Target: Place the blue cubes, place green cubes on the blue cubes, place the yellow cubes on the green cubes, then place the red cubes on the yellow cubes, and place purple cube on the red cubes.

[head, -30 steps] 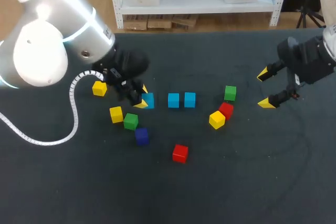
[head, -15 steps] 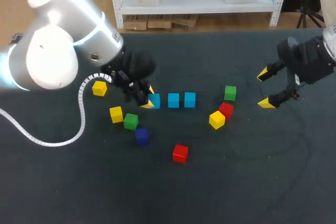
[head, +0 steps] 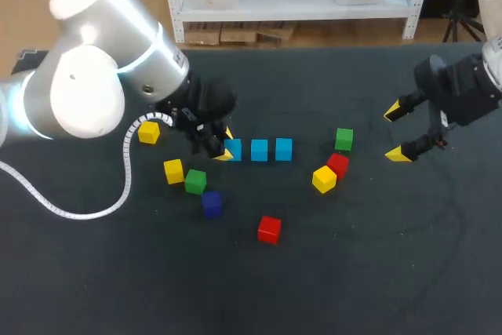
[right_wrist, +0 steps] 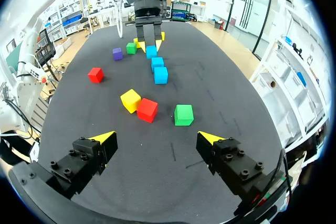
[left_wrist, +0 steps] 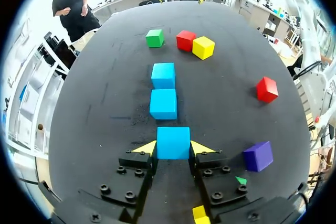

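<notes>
Black cloth covers the table (head: 353, 272). The left arm (head: 94, 76) comes in over its left side, and the left gripper (head: 225, 144) is clenched on the end blue cube (head: 233, 149), a finger on its far face and one on its near face. The middle blue cube (head: 259, 150) and right blue cube (head: 283, 149) run off rightward in line. The right gripper (head: 394, 132) hangs spread and empty. For the greens, I judge, one green cube (head: 195, 181) lies just near-left of the left gripper; the other green cube (head: 343, 139) is closer to the right gripper.
</notes>
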Available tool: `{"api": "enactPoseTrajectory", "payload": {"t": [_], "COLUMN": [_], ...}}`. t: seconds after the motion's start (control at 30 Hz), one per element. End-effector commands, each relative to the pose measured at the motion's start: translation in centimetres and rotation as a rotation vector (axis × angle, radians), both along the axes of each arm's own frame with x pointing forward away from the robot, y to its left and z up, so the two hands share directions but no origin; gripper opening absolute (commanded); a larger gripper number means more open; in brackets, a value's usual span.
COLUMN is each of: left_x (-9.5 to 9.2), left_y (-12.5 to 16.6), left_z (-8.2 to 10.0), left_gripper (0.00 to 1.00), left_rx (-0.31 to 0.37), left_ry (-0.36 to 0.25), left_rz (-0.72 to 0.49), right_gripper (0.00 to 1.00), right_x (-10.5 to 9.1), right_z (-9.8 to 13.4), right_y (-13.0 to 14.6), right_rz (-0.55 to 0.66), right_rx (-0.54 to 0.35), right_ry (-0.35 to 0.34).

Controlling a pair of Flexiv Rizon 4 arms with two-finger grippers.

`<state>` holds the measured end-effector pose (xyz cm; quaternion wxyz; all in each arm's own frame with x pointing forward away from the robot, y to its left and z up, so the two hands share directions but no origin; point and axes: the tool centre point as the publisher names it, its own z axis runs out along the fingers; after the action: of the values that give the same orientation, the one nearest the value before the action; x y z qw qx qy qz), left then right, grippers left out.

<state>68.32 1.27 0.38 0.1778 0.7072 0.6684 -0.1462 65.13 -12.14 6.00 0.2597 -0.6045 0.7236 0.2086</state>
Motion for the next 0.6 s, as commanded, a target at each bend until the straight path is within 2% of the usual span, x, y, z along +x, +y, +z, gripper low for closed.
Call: {"api": "enactPoseTrajectory", "payload": {"t": [0.03,0.2,0.6], "left_x": [0.42,0.63,0.4], "left_y": [-0.33,-0.61,-0.74], "left_z": [-0.16,-0.29,-0.71], "left_gripper": [0.0,0.0,0.0], "left_rx": [0.0,0.008,0.016], "left_ry": [0.0,-0.012,0.002], "left_rz": [-0.004,-0.014,-0.022], "right_gripper": [1.0,1.0,1.0], "right_x": [0.07,0.07,0.07], "right_z": [-0.1,-0.1,-0.1], "right_y": [0.01,0.01,0.01], "right_rz": [0.001,0.001,0.001], "right_rx": [0.003,0.003,0.003], "right_ry": [0.0,0.0,0.0]}}
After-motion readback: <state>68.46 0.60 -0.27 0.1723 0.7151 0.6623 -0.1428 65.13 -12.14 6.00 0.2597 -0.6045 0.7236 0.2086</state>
